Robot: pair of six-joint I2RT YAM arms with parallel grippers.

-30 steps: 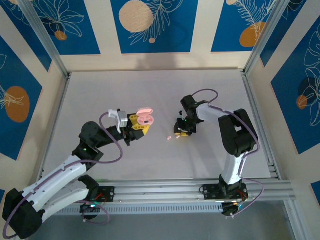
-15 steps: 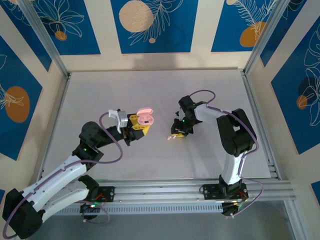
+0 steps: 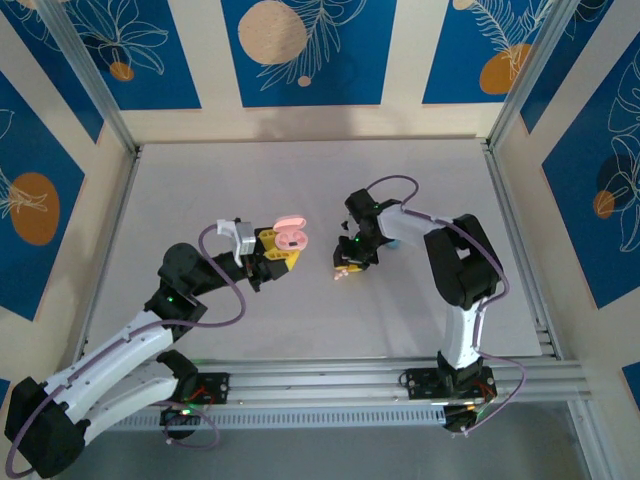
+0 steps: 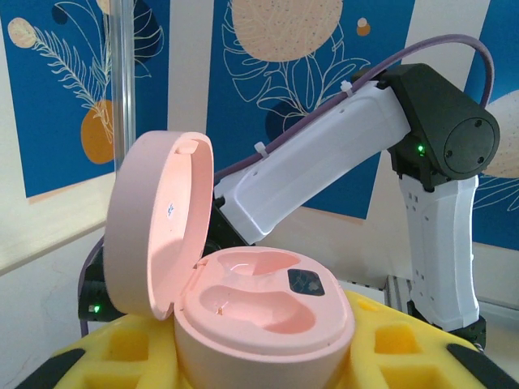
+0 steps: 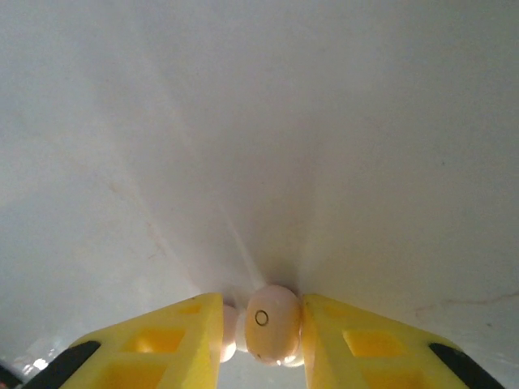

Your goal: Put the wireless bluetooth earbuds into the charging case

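Two yellow fingers of the right gripper [image 5: 259,301] stand on both sides of a pale pink earbud [image 5: 272,328], jaws part open, with the bud lying on the white table [image 5: 243,121]. Seen from above, that gripper sits near the right side of the pink charging case [image 3: 290,238], apart from it. The left gripper [image 3: 283,248] is closed on the case's base, yellow fingers [image 4: 122,356] flanking it on both sides and holding it above the table. The case's lid [image 4: 154,231] stands hinged open, and the moulded wells face up. Behind the case, the left wrist view shows the right arm [image 4: 324,162].
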